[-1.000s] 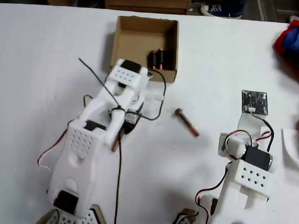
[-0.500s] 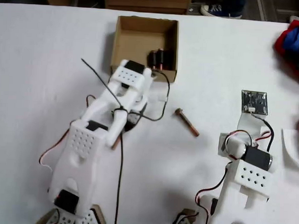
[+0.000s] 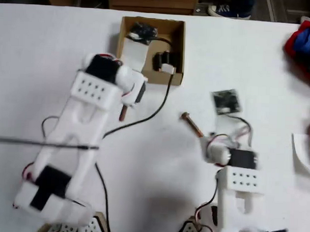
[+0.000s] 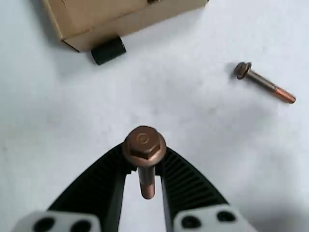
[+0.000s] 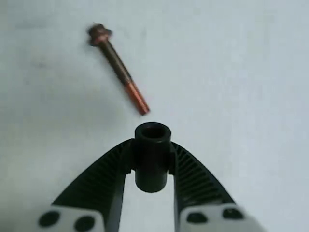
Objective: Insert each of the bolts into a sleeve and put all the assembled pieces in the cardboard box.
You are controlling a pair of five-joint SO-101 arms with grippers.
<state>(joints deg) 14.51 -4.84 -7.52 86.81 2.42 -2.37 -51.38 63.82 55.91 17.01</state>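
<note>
In the left gripper [image 4: 144, 158], pinched by the shank, a copper bolt [image 4: 144, 145]; in the right gripper [image 5: 152, 151], clamped between both fingers, a black sleeve [image 5: 152, 164]. On the table [image 3: 40, 46], near the sleeve, a second bolt [image 5: 117, 67] lying loose.

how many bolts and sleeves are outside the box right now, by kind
bolts: 2, a held bolt in the left gripper and a loose bolt lying free
sleeves: 2, a held sleeve in the right gripper and a loose sleeve beside the cardboard box
total: 4
</note>
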